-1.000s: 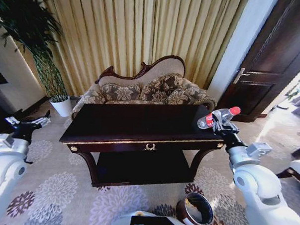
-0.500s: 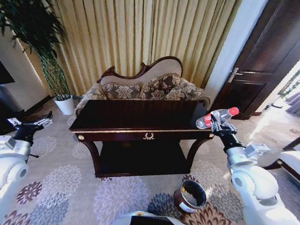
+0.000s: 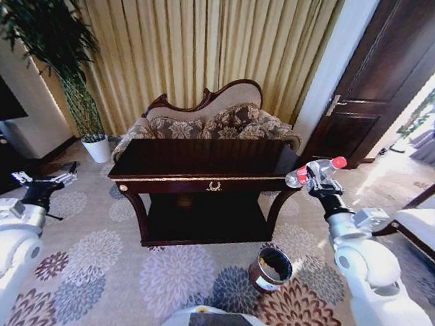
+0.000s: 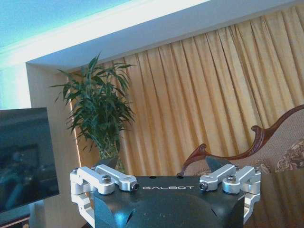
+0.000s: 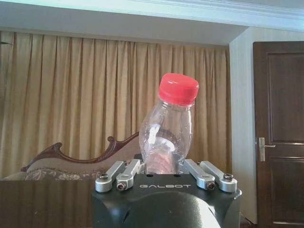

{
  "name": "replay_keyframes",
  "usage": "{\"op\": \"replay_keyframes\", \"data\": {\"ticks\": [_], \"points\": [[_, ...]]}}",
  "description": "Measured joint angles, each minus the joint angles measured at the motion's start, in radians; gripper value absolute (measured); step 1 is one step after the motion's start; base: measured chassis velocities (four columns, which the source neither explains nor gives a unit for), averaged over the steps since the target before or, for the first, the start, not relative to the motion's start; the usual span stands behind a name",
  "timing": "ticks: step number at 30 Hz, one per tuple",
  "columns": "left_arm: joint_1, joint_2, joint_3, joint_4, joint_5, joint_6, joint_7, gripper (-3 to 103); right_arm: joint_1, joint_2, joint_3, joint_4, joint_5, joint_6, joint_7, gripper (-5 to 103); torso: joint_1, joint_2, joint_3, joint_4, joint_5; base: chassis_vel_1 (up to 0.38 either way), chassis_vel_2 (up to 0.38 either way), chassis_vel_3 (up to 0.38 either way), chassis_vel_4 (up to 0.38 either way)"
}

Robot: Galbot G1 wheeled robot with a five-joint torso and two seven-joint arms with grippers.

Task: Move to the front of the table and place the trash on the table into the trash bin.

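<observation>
**Bottle held aloft at the table's corner**

The robot's right gripper (image 3: 316,179) hangs in the air just off the right front corner of the table (image 3: 202,178), its jaws pinching a clear plastic bottle (image 3: 317,169) low on the body. From across the room the bottle lies close to level, its long axis running sideways: the red cap (image 3: 339,162) points to the robot's right, away from the table, and tips slightly upward, while a red band shows at the other end, next to the fingers. Seen from the right wrist, the bottle (image 5: 167,133) rises straight out from between the gripper (image 5: 163,170) fingers, cap (image 5: 178,88) farthest from the wrist, leaning a little to one side.

The trash bin (image 3: 271,268), a small round dark one with a shiny rim, stands on the flowered carpet (image 3: 176,277) below and in front of the gripper, near the table's right front leg and well apart from the bottle.

The left gripper (image 3: 45,181) is held out over the carpet to the left of the table, jaws spread and holding nothing; the left wrist view shows its fingers (image 4: 102,176) set wide apart. A patterned sofa (image 3: 208,123) stands behind the table, before the gold curtains (image 3: 201,47).
</observation>
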Motion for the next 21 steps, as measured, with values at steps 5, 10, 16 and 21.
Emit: {"op": "replay_keyframes", "data": {"ticks": [5,10,16,21], "points": [[-0.002,-0.011,0.012,0.001,0.009,-0.009,-0.001,100,-0.006,0.018,-0.019,-0.034,-0.032,0.013,0.0,27,-0.001,0.0,0.0,-0.0002,-0.0001,0.13,-0.128,-0.136,0.12],[0.0,-0.017,0.016,0.003,0.024,-0.02,-0.001,100,0.006,0.034,-0.056,-0.12,-0.093,0.03,0.0,27,-0.001,0.001,0.0,-0.0004,0.0,0.031,-0.036,-0.028,0.029],[0.015,-0.022,0.009,-0.001,0.032,-0.033,0.0,100,0.06,0.041,-0.105,-0.321,-0.203,0.075,0.0,27,0.001,0.0,0.0,-0.0001,0.0001,0.0,0.0,0.0,0.0],[0.025,-0.03,0.003,-0.001,0.048,-0.046,0.001,100,0.091,0.054,-0.131,-0.506,-0.288,0.12,0.0,27,0.0,0.0,0.0,-0.0002,0.0,0.0,0.0,0.0,0.0]]}}
